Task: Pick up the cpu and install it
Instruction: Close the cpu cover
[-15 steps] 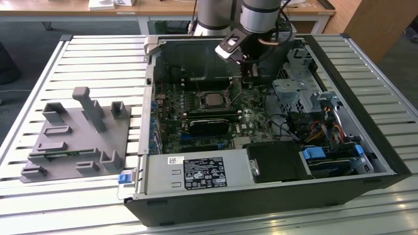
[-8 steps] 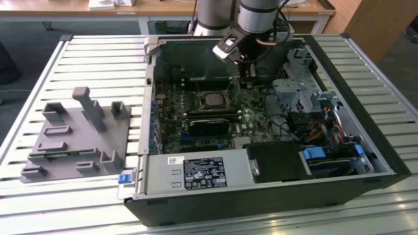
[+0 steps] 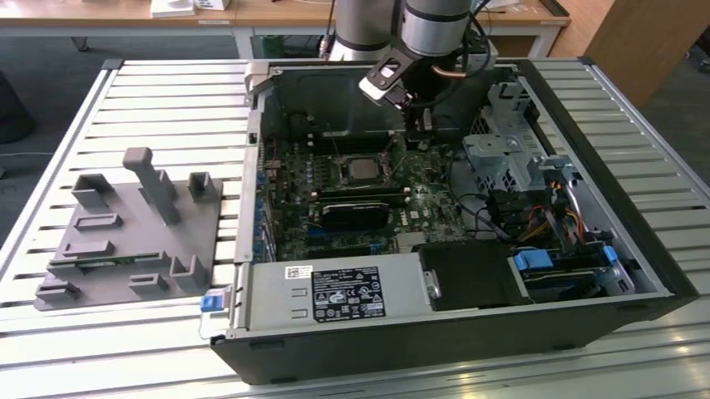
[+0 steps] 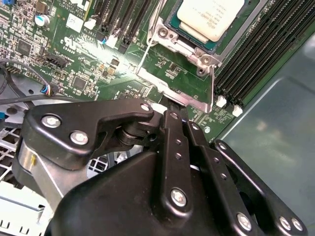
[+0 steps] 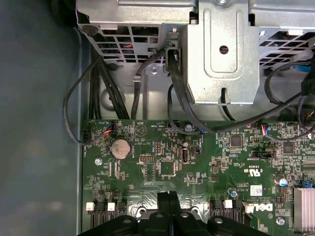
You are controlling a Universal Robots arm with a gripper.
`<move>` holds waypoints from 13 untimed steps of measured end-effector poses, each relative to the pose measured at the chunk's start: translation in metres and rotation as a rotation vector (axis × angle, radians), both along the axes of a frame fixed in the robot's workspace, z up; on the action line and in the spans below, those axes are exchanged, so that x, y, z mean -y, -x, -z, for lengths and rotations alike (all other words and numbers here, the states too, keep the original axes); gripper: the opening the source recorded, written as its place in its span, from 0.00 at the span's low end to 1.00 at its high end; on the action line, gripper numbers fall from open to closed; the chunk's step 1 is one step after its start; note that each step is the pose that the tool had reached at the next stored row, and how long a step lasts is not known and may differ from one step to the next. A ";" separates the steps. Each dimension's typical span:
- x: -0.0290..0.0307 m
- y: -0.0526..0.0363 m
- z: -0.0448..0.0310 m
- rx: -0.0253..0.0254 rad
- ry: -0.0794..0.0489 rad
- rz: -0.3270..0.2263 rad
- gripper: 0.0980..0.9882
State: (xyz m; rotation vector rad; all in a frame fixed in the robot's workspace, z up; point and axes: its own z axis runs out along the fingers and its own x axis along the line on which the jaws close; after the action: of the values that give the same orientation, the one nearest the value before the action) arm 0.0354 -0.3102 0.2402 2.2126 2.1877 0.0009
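**Gripper closed beside seated cpu.** On a slatted metal table [image 3: 166, 100], at the exterior view's left, we see a flat grey plastic tray [image 3: 122, 241] studded with upright posts and blocks. Just to its right lies an open black tower computer case [image 3: 444, 349], its green motherboard [image 3: 433, 212] facing up. A silver power-supply box [image 3: 332, 295] along the case's near edge carries a white printed label, with a blue tab [image 3: 214, 303] at its left end.

The cpu [image 3: 361, 169], a small square chip with a silvery-grey metal top, sits in the socket near the board's middle, well apart from the tray. To its right the black gripper [image 3: 417, 141] on the grey arm hangs low over the board, near the socket's edge. Further right stands a grey metal drive cage [image 3: 505, 162].

The wrist views settle the state of the hand. In the first wrist view the two fingers [image 5: 161, 201] of the gripper [image 5: 168, 196] are pressed together with nothing between them.

The second wrist view brings us close to the cpu [image 4: 211, 17]. It lies flat inside the socket's steel frame [image 4: 172, 93], with black memory slots [image 4: 266, 54] alongside. There the gripper [image 4: 177, 114] has its tips at the frame's edge. Whether they touch it, we cannot tell.

The first wrist view adds the board's far side: a round silver coin battery [image 5: 120, 147], looping black cables [image 5: 74, 108] and the drive cage [image 5: 221, 49]. White lettering is printed across the motherboard [image 5: 162, 167].
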 end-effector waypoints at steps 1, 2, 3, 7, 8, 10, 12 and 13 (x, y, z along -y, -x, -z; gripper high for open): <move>0.0000 0.0004 0.0000 0.0000 0.000 0.000 0.01; 0.0000 0.0009 0.0000 0.0000 0.000 0.000 0.01; 0.0000 0.0013 0.0000 0.0000 0.000 0.000 0.01; 0.0000 0.0028 0.0000 0.0000 0.000 0.000 0.01; 0.0000 0.0031 0.0000 0.0000 0.000 0.000 0.01; 0.0000 0.0034 0.0000 0.0000 0.000 0.000 0.01; 0.0000 0.0038 0.0000 0.0000 0.000 0.000 0.01; 0.0000 0.0040 0.0000 0.0000 0.000 0.000 0.01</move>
State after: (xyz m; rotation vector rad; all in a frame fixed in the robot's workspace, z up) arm 0.0314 -0.3102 0.2402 2.2125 2.1877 0.0008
